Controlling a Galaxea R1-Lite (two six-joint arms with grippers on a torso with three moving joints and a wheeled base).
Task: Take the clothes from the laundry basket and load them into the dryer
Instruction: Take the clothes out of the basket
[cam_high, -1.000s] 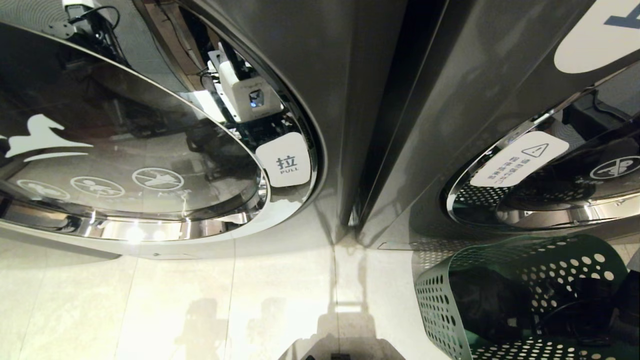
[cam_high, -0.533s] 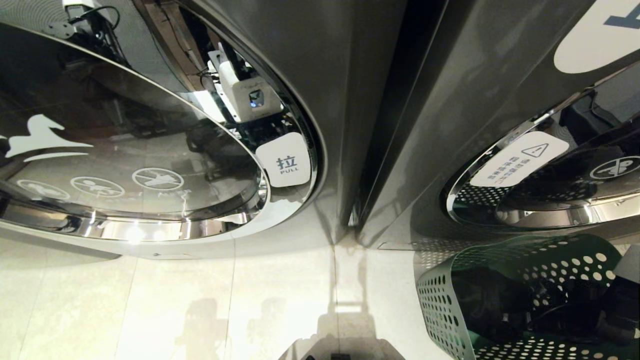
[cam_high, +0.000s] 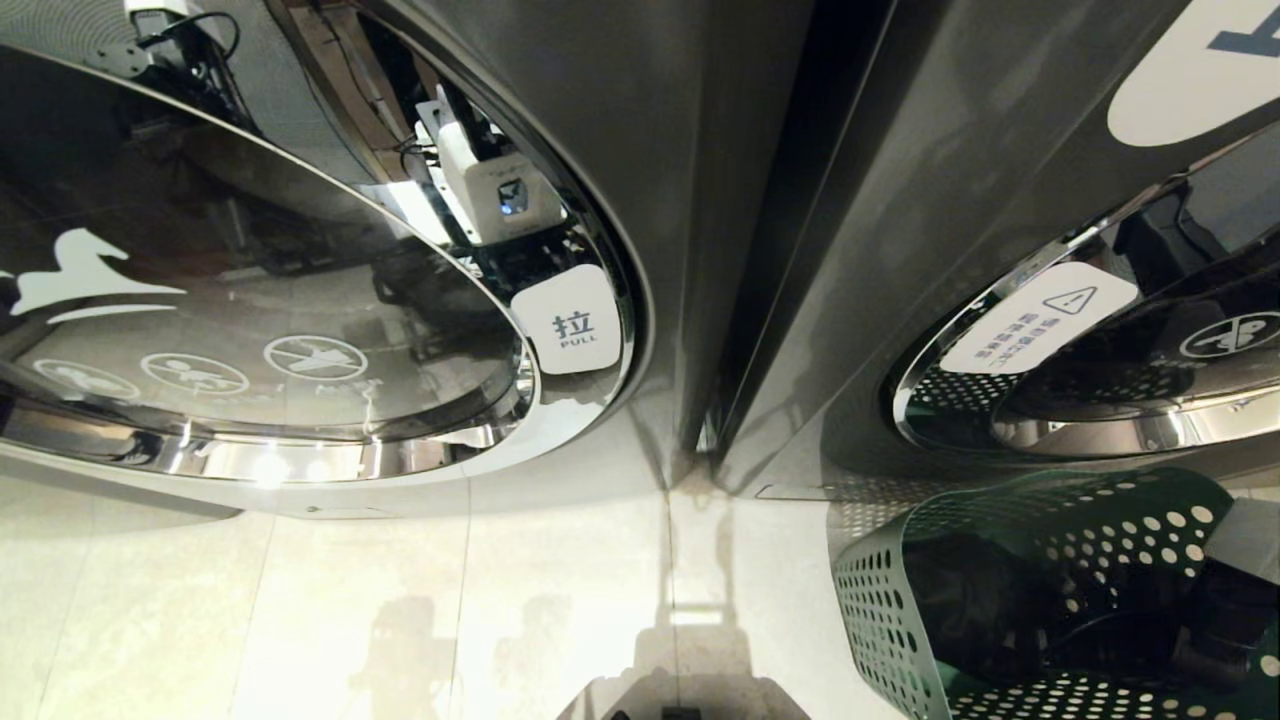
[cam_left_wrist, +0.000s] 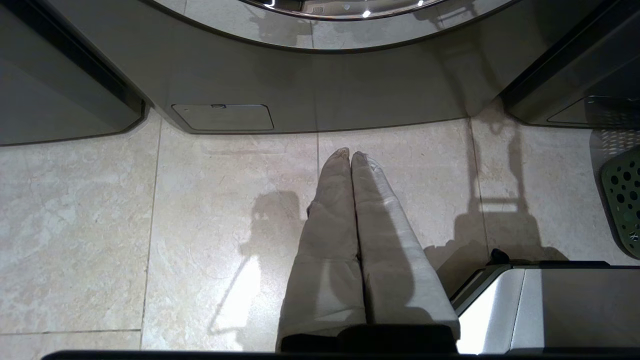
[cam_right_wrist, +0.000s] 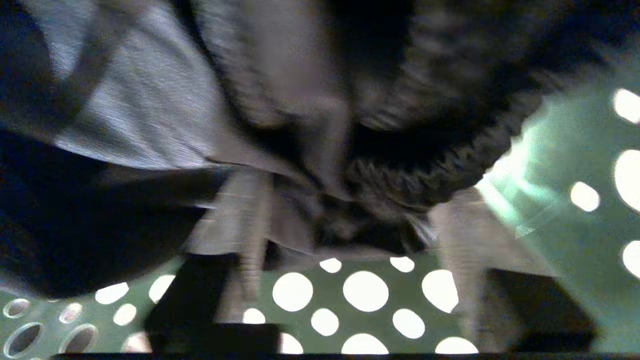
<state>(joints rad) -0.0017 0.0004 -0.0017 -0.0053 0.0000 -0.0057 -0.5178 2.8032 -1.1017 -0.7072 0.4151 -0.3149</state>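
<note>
The green perforated laundry basket (cam_high: 880, 600) stands on the floor at the lower right, in front of the right-hand dryer (cam_high: 1100, 390). Dark clothes (cam_high: 970, 600) lie inside it. My right arm (cam_high: 1245, 540) reaches down into the basket from the right edge. In the right wrist view my right gripper (cam_right_wrist: 350, 205) is open, its fingers (cam_right_wrist: 247, 235) on either side of a bunch of grey cloth (cam_right_wrist: 150, 115) and dark knit (cam_right_wrist: 450, 115), above the basket floor (cam_right_wrist: 365, 290). My left gripper (cam_left_wrist: 350, 155) is shut and empty, parked over the floor tiles.
The left-hand dryer has a large round glass door (cam_high: 250, 330) with a white PULL label (cam_high: 572, 320). A narrow dark gap (cam_high: 780, 250) separates the two machines. Pale floor tiles (cam_high: 400, 600) stretch in front. The basket's corner (cam_left_wrist: 625, 200) shows in the left wrist view.
My right arm has sunk deeper into the basket, with more of its grey link showing at the right edge. The basket shifted slightly. The left arm has not moved.
</note>
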